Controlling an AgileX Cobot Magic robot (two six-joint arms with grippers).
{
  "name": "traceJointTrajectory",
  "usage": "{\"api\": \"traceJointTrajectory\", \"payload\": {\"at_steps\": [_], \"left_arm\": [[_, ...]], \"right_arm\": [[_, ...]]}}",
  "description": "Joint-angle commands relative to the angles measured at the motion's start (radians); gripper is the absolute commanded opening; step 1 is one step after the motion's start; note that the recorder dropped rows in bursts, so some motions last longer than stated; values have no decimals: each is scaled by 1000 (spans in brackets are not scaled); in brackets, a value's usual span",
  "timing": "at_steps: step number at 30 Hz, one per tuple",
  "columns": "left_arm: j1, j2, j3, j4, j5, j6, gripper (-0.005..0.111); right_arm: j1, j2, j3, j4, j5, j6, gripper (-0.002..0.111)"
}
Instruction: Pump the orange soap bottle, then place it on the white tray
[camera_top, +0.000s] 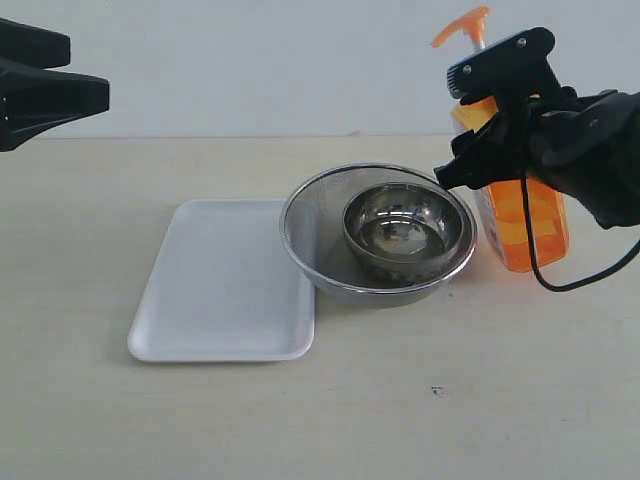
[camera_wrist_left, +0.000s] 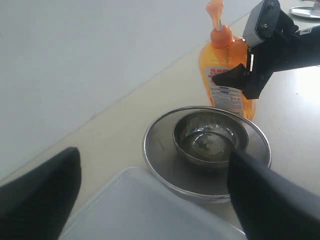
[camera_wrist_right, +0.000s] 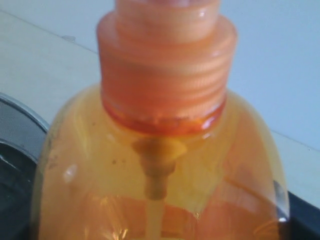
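We record the orange soap bottle (camera_top: 545, 225) standing upright on the table (camera_top: 400, 420) at the right of the exterior frame. It is not on the white tray (camera_top: 220, 290). Orange liquid fills it to about the shoulder, and its pump head (camera_top: 462, 25) sits raised on its stem. The right wrist view shows the ribbed collar and the dip tube inside, very close.

The tray lies flat at centre left. A round steel strainer (camera_top: 310, 225) sits at centre and holds a steel bowl (camera_top: 408, 228). The bowl's bottom shows glints, and we cannot tell whether liquid lies in it. The strainer's rim overlaps the tray's right edge in the picture; we cannot tell whether it rests on it. The strainer stands between the bottle and the tray, just beside the bottle.

The right gripper (camera_top: 446, 128) is at the bottle. One finger crosses at stem height and the other crosses the upper body, with the tips well apart. We cannot tell whether they press on the bottle. A black cable (camera_top: 530, 250) hangs from that arm in front of the bottle.

The left gripper (camera_top: 88, 72) hangs at the upper left of the exterior frame, well apart from everything. Its fingers are spread wide with nothing between them.
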Motion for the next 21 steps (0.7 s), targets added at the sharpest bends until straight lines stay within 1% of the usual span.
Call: {"api": "traceJointTrajectory", "payload": {"at_steps": [1, 7, 11, 15, 21], "left_arm": [[3, -7, 4, -2, 2, 1, 74], [3, -7, 4, -2, 2, 1, 74], [3, -7, 4, -2, 2, 1, 74], [3, -7, 4, -2, -42, 1, 74], [3, -7, 4, -29, -44, 1, 74]], "right_arm": [[0, -15, -18, -37, -60, -18, 0], [0, -11, -18, -37, -60, -18, 0], [0, 37, -18, -37, -62, -9, 0], [0, 41, -18, -44, -66, 10, 0], [0, 41, -18, -54, -66, 27, 0]]}}
